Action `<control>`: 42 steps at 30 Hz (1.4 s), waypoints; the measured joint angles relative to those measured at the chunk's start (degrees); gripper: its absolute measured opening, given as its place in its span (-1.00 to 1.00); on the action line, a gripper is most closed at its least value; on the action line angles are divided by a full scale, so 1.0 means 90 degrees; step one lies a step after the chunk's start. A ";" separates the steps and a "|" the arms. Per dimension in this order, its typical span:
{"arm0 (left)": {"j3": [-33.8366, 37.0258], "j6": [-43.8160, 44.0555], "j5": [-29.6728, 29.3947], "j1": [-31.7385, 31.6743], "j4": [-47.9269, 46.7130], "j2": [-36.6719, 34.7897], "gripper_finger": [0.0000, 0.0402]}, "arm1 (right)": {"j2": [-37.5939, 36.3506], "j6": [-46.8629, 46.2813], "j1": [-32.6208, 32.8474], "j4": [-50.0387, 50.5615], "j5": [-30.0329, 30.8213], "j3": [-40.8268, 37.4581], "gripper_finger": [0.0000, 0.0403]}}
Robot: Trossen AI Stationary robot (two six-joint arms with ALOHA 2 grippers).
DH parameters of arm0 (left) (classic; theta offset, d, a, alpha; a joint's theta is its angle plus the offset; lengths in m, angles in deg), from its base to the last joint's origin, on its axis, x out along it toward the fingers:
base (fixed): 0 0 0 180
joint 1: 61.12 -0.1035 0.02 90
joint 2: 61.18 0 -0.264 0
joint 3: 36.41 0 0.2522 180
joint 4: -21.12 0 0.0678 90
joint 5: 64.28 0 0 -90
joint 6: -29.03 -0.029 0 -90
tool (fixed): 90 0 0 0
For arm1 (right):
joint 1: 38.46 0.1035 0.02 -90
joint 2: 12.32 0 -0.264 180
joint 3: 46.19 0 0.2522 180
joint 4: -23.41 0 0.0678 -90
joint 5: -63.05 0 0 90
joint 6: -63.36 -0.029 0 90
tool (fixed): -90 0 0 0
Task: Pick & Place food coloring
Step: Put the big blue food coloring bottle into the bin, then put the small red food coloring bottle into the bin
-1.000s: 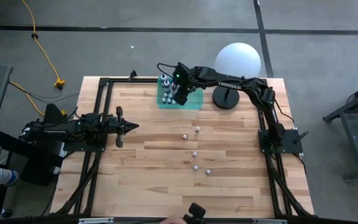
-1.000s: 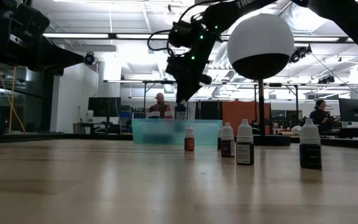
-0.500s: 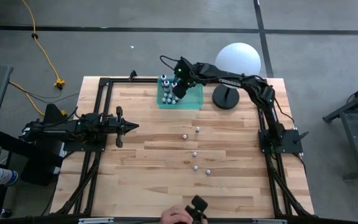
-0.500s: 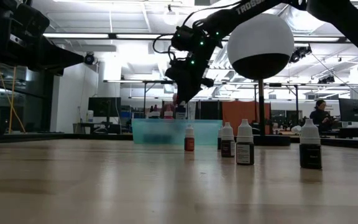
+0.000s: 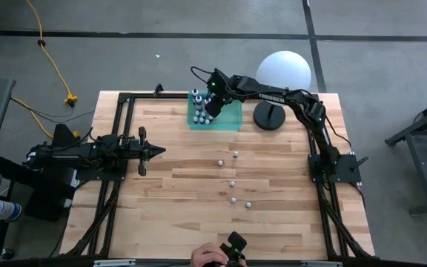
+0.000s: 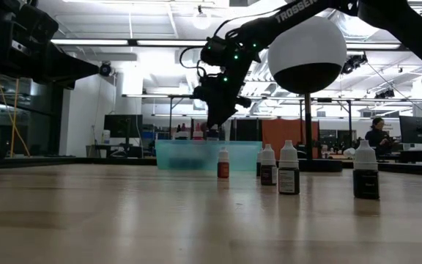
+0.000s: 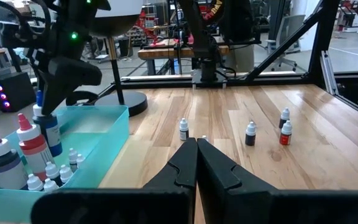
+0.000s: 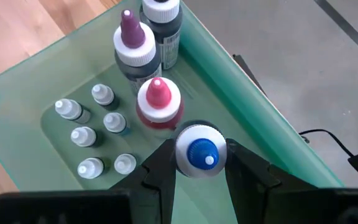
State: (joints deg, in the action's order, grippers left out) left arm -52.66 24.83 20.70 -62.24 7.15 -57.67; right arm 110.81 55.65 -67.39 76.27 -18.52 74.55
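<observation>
Now mid-placement: right gripper (image 8: pixel 201 163) clamped on a white-collared, blue-tipped plastic food-coloring bottle (image 8: pixel 199 151), hanging over the translucent teal-green rectangular tray (image 5: pixel 233 119) beside the pink-capped bottle (image 8: pixel 158 102) and purple-capped bottle (image 8: pixel 130 45), small whitish bottles (image 8: pixel 94 132) clustered in the tray nearby. Next, probably: lower straight into the free spot without knocking neighbours, then let go. Five small bottles (image 5: pixel 232 183) on the bare wooden table (image 5: pixel 169 215), yet to collect. Left gripper (image 7: pixel 196 163) clenched empty, parked at the table's left side.

Robotics lab: arm rigs, monitors (image 6: pixel 416 129)
</observation>
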 joint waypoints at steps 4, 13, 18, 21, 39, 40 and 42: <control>0.0000 0.0000 0.0000 0.0000 -0.0002 0.0000 -1.00 | 0.0102 -0.0149 0.0002 0.0004 -0.0025 0.0000 -0.45; 0.0000 0.0000 0.0000 0.0000 0.0000 0.0000 -1.00 | 0.0224 -0.0150 0.0002 0.0059 0.0092 0.0000 -0.43; 0.0000 0.0000 0.0000 0.0001 -0.0001 0.0001 -1.00 | 0.0223 -0.0145 0.0002 0.0030 0.0309 0.0000 -0.31; 0.0000 0.0000 0.0000 0.0002 -0.0002 0.0000 -1.00 | 0.0223 -0.0143 0.0002 0.0004 0.0422 0.0000 -0.22; 0.0000 0.0000 0.0000 0.0001 0.0000 0.0002 -1.00 | 0.0211 -0.0138 0.0005 0.0277 0.0568 0.0570 0.23; 0.0000 0.0000 0.0000 0.0002 0.0000 0.0000 -1.00 | 0.0211 -0.0136 0.0010 0.0395 0.0568 0.0695 0.24; 0.0000 0.0000 0.0000 0.0001 -0.0002 0.0000 -1.00 | 0.0211 -0.0114 0.0039 0.0639 0.0573 0.0955 0.24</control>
State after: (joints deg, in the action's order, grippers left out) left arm -52.66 24.83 20.70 -62.23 7.13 -57.67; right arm 112.71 54.62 -67.03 82.03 -13.37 83.14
